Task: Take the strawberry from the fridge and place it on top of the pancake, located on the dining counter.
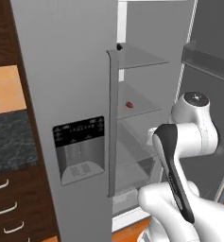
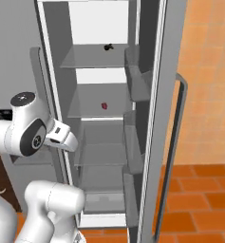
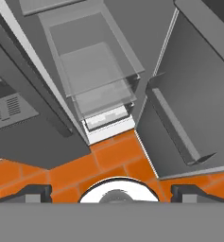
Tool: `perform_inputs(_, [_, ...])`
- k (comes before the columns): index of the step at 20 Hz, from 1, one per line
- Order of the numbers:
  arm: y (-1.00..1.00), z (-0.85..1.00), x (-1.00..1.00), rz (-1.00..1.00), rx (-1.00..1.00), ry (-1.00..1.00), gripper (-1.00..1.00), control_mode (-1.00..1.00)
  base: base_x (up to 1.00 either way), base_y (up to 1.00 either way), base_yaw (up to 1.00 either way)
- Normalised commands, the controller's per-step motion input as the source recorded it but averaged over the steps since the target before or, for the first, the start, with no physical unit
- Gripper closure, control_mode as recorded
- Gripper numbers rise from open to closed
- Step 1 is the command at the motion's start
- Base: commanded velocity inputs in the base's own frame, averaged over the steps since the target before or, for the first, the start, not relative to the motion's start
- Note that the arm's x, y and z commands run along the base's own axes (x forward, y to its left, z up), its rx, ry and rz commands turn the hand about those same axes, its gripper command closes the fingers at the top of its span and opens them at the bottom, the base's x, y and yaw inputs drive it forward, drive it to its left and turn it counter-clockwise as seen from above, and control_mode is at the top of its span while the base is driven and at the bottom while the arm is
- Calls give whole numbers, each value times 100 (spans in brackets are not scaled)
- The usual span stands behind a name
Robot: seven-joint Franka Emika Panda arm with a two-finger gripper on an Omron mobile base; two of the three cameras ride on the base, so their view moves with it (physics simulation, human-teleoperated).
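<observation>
Strawberry (image 1: 129,104) lying on a middle glass shelf of the open fridge (image 1: 66,85), small dark item (image 1: 119,47) one shelf above, gripper (image 3: 111,191) spread wide, empty, over orange floor.

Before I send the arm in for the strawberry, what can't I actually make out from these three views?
- Strawberry: a tiny red speck on a middle shelf in both base views; shape and orientation too small to tell.
- Small blackish item on the upper shelf: too small to identify.
- Gripper: open, in the hand view, fingertips in view at the lower left and right.
- Fridge: its top is cut off by the frame in both base views.
</observation>
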Motion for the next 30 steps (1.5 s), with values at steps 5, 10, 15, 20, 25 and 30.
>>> perform_inputs(5, [0,0,0,0,0,0,-100,100,43,-14,1])
perform_inputs(10, [0,0,0,0,0,0,-100,100,52,-9,2])
perform_inputs(15, [0,0,0,0,0,0,-100,100,37,-23,9])
perform_inputs(20, [0,0,0,0,0,0,-100,100,33,-35,12])
perform_inputs(25, [0,0,0,0,0,0,-100,100,33,-35,9])
perform_inputs(30, [0,0,0,0,0,0,-100,100,36,-25,2])
